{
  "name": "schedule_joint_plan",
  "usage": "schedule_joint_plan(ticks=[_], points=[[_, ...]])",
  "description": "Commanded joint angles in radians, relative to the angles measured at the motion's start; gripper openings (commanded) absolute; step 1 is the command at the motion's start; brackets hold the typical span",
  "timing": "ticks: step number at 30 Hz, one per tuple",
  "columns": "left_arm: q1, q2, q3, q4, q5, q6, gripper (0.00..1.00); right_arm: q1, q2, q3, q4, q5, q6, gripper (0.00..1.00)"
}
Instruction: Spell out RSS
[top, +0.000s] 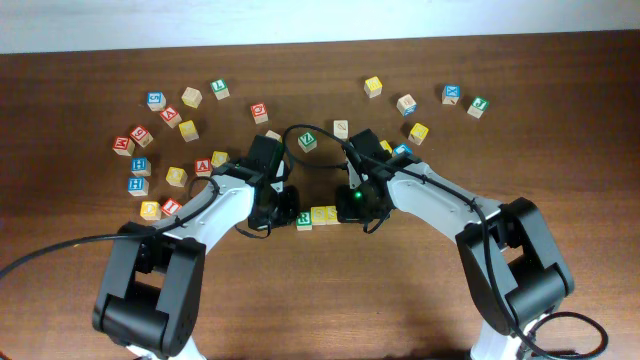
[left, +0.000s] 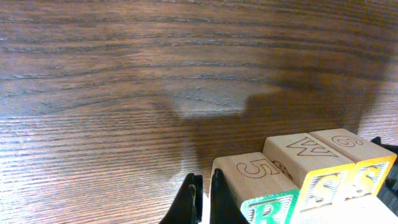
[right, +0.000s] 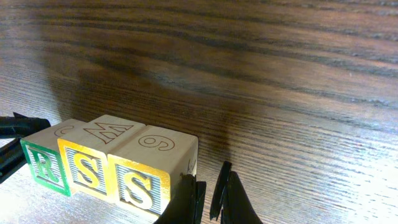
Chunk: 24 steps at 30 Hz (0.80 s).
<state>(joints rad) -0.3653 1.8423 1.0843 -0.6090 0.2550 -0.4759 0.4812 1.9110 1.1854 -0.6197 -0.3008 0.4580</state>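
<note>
The green-framed R cube (top: 304, 219) and two yellow S cubes (top: 318, 215) (top: 331, 214) stand touching in a row at the table's middle, reading R S S. My left gripper (top: 285, 212) rests against the R cube's left side, and its fingers (left: 204, 199) are shut on nothing beside the R cube (left: 267, 208). My right gripper (top: 350, 208) is at the row's right end, its fingers (right: 210, 196) shut and empty against the last S cube (right: 140, 186). The R cube (right: 43, 168) and the middle S cube (right: 87, 171) also show in the right wrist view.
Several red-, blue- and yellow-lettered cubes lie scattered at the back left (top: 155, 100) and back right (top: 452, 94). A green-lettered cube (top: 307, 141) lies just behind the two arms. Bare wood lies in front of the row.
</note>
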Motion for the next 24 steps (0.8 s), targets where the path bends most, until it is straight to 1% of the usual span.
schedule_joint_plan(ticks=[1, 9, 12, 14, 15, 17, 24], points=[[-0.002, 0.011, -0.005, 0.002, 0.037, -0.008, 0.0, 0.011, 0.01, -0.004, 0.008, -0.01, -0.046, 0.04], [-0.001, 0.011, -0.005, -0.013, 0.008, -0.008, 0.0, 0.011, 0.01, -0.004, 0.002, -0.002, -0.058, 0.05], [-0.001, 0.011, -0.005, -0.025, 0.006, -0.008, 0.0, 0.011, 0.01, -0.004, 0.0, -0.002, -0.058, 0.07], [-0.001, 0.011, -0.005, -0.045, -0.036, -0.009, 0.0, 0.009, 0.01, -0.004, 0.0, -0.001, -0.058, 0.09], [0.0, 0.011, -0.005, -0.056, -0.062, -0.009, 0.0, 0.01, 0.01, -0.004, -0.002, 0.007, -0.057, 0.12], [0.002, 0.011, -0.002, -0.074, -0.106, -0.008, 0.0, 0.01, 0.01, -0.004, -0.009, 0.02, -0.04, 0.15], [0.048, -0.018, 0.052, -0.198, -0.12, 0.005, 0.0, 0.009, 0.01, -0.004, -0.028, 0.024, 0.003, 0.15]])
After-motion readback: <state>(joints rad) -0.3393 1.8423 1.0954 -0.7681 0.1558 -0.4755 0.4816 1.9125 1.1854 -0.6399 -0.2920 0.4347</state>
